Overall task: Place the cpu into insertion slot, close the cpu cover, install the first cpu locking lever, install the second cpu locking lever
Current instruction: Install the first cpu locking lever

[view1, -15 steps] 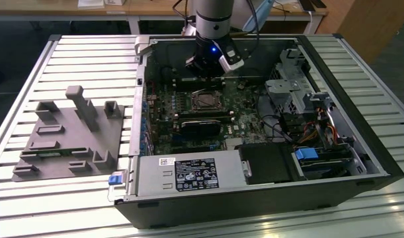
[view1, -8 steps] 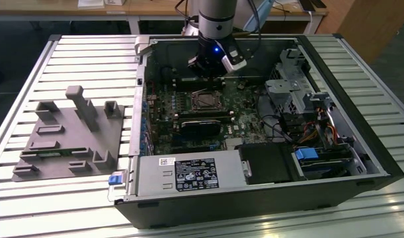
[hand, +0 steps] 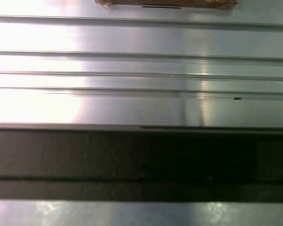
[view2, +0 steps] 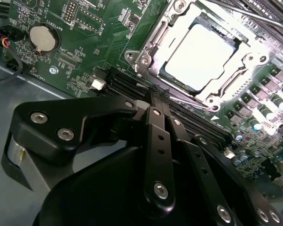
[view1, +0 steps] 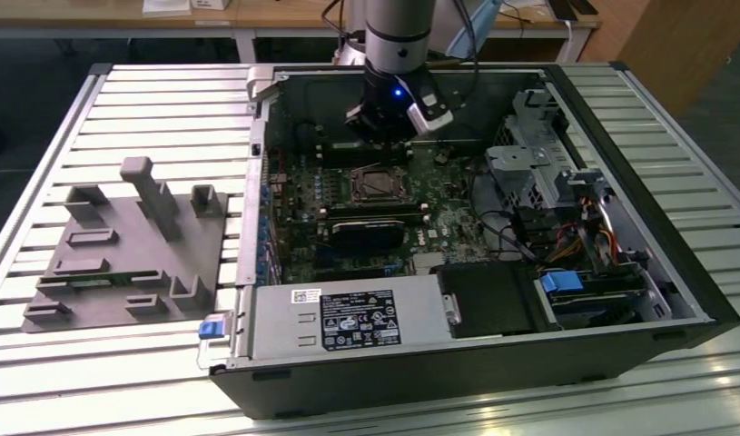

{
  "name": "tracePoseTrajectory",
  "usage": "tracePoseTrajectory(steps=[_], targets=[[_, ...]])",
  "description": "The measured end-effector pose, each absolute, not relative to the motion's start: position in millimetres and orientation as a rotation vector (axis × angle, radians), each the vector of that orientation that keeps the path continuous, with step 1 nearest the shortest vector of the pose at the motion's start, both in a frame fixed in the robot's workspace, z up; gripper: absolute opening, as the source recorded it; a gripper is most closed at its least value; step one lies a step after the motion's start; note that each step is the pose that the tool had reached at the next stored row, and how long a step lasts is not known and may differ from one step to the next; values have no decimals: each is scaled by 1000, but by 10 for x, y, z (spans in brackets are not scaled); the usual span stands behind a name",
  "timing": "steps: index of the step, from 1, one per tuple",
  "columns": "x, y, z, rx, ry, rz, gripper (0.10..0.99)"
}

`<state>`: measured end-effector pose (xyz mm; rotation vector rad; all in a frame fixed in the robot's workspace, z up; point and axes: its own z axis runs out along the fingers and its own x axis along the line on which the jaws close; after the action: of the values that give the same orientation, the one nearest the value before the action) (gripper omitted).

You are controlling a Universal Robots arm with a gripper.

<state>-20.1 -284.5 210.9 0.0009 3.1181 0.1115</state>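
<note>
The cpu [view2: 200,54] lies flat in the insertion slot [view2: 146,56] on the green board, its pale face glaring under the light. The silvery cpu cover [view2: 238,77] frames the chip and looks laid down around it. Thin metal lever rods [view2: 240,16] run along the socket's far side; whether they are latched I cannot tell. My gripper [view2: 153,99] hovers just short of the socket over the memory slots, fingers shut with nothing in them. In the exterior view the gripper [view1: 388,136] hangs inside the open case, a little behind the insertion slot [view1: 376,184].
The open computer case [view1: 660,300] lies on a slatted aluminium table [view1: 163,100]. A black heatsink block [view1: 367,234] sits just in front of the socket. Drive cages and cables [view1: 551,209] crowd the exterior view's right. A grey fixture [view1: 127,245] rests at its left.
</note>
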Motion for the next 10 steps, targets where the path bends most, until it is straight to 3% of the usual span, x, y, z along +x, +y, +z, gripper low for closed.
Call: tracePoseTrajectory(steps=[10], targets=[[-190,-2845,2079,1,3118,112,106]])
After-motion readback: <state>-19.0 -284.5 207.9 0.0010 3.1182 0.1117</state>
